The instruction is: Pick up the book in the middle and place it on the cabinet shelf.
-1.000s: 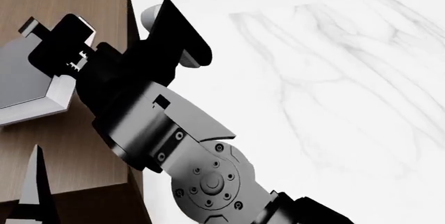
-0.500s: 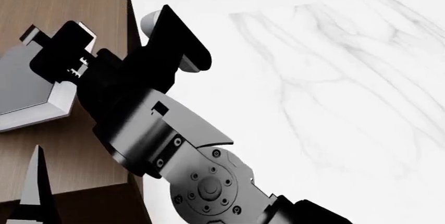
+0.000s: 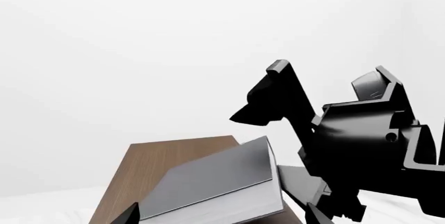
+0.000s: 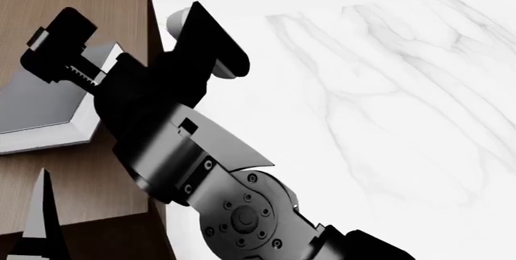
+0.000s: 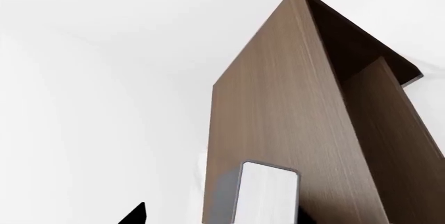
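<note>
The book (image 4: 40,97), dark grey with white page edges, lies tilted on the long brown top of the cabinet shelf (image 4: 81,0) at the left of the head view. My right gripper (image 4: 69,51) is over the book's far corner. In the right wrist view the book's edge (image 5: 268,193) stands between the jaws, with a gap to the one visible finger (image 5: 135,214), so the gripper looks open. My left gripper (image 3: 222,216) is open, short of the book (image 3: 208,177) and apart from it. One of its fingertips (image 4: 36,211) shows low over the cabinet.
A white marble surface (image 4: 387,91) fills the right of the head view, below the cabinet's right edge. The cabinet's dark side (image 4: 113,239) drops away at the bottom. My right arm (image 4: 193,151) crosses that edge. The cabinet's open inner shelves (image 5: 375,104) show in the right wrist view.
My right gripper has shifted up and left over the book. The book has settled flatter and its far corner now shows between the gripper's fingers. The left fingertip has not moved.
</note>
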`<state>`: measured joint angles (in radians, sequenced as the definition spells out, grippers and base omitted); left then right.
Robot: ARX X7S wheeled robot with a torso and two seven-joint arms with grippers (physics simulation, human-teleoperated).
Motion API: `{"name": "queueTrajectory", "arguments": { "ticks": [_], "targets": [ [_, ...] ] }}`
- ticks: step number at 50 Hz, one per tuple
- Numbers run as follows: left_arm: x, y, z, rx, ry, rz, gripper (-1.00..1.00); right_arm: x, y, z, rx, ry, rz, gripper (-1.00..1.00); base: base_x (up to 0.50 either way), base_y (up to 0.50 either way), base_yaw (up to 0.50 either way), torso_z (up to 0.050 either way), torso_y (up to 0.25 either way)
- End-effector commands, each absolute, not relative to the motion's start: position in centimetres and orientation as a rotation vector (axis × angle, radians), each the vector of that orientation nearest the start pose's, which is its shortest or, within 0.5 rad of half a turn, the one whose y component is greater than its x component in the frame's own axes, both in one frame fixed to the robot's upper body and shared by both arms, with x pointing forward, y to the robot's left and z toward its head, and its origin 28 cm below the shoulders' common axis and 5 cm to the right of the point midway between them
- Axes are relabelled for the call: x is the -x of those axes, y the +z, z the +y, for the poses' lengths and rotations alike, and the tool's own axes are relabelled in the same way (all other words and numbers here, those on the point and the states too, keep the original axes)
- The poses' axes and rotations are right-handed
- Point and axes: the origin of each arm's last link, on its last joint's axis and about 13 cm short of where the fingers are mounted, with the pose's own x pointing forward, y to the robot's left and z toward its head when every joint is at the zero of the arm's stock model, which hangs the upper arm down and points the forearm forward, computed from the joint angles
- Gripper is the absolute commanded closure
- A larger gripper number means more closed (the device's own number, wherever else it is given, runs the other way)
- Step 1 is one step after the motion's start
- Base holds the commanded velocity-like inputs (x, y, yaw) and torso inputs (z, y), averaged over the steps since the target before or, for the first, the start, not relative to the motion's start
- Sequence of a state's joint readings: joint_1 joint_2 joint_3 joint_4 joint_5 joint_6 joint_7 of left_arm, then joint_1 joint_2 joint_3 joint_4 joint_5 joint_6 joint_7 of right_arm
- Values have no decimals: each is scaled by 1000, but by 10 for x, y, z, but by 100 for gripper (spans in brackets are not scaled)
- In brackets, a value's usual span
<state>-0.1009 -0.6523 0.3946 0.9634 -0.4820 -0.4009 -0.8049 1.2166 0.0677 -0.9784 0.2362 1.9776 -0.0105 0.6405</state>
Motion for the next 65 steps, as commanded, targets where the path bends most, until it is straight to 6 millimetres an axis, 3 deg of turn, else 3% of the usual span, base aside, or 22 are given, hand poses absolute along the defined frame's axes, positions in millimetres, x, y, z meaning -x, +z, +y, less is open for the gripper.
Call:
{"name": "queueTrajectory", "arguments": {
  "ticks": [1,15,31,37,42,44,51,59,63,65],
  "targets": [
    [-150,166,202,-28,6,-350,-100,-319,265,54,-923,532,384,-100,0,0,0,0,0],
    [-150,165,202,-30,6,-349,-100,-330,239,31,-941,438,397,-100,0,0,0,1,1],
    [-151,164,200,-31,-4,-347,-100,-331,236,6,-1022,391,352,-100,0,0,0,0,0],
    [-151,163,198,-32,-14,-347,-100,-331,225,-11,-981,333,275,-100,0,0,0,0,0],
    [-155,163,198,-37,-6,-353,-100,-325,236,-38,-939,280,118,-100,0,0,0,0,0],
    [-162,171,198,-59,-7,-365,-100,-322,244,-49,-911,259,45,-100,0,0,0,0,5],
    [-184,237,200,-184,42,-555,-100,-307,287,-72,-775,238,-204,-100,0,0,0,0,0],
    [-201,344,195,-257,32,-822,-100,-275,361,-86,-604,312,-511,-100,0,0,0,0,0],
    [-204,386,193,-289,33,-903,-100,-264,392,-99,-585,290,-563,-100,0,0,0,0,0],
    [-207,397,195,-301,44,-918,-100,-264,399,-105,-567,270,-580,-100,0,0,0,0,0]
  ]
}}
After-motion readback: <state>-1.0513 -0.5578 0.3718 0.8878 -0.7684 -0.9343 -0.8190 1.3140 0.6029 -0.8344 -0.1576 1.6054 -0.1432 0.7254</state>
